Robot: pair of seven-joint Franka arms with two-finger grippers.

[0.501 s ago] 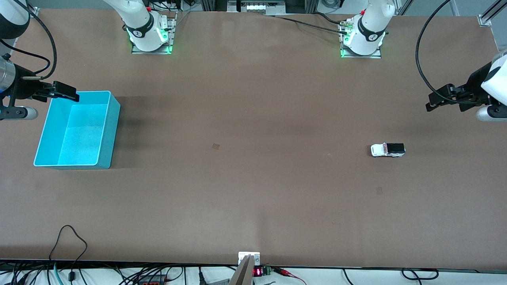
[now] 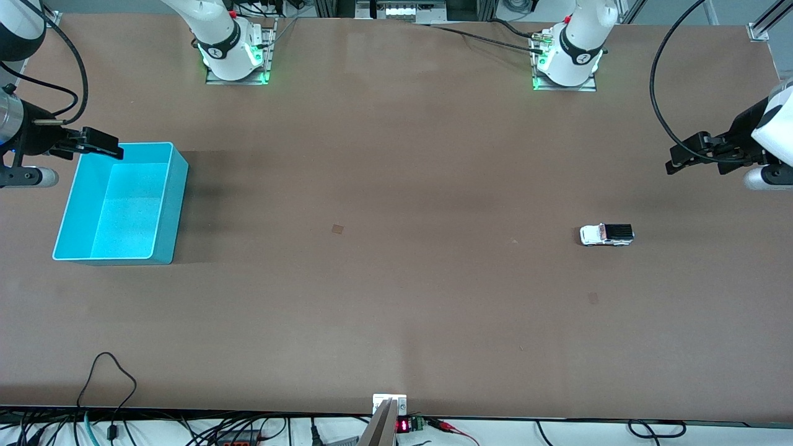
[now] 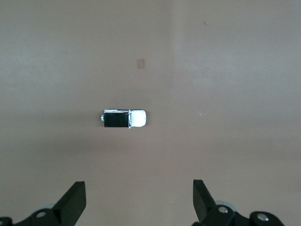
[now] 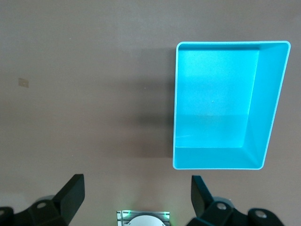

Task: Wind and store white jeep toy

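Looking for a change since half a second ago, you'll find almost none: the white jeep toy (image 2: 606, 235) sits on the same patch of table (image 2: 396, 310), toward the left arm's end, nose pointing toward the middle, all wheels down and nothing touching it. Your left gripper (image 2: 681, 159) hangs high over the table edge at that end, jaws spread wide and empty; the wrist view shows the same, with the jeep toy (image 3: 124, 118) well clear of both fingers (image 3: 73, 202). If anything, the left arm has crept a hair; call it stillness.

At the right arm's end, the right gripper (image 2: 99, 144) waits over the rim of the turquoise bin (image 2: 162, 248), fingers apart, gripping nothing, and the bin (image 4: 268, 117) looks bare inside.

So what does that mean for you? My read is the job hasn't really begun: no winding, no storing. The first move likely falls to the left arm, coming down over the jeep. It's small and sits on wheels, so a glancing touch could send it rolling. Line up squarely across the body before you close.
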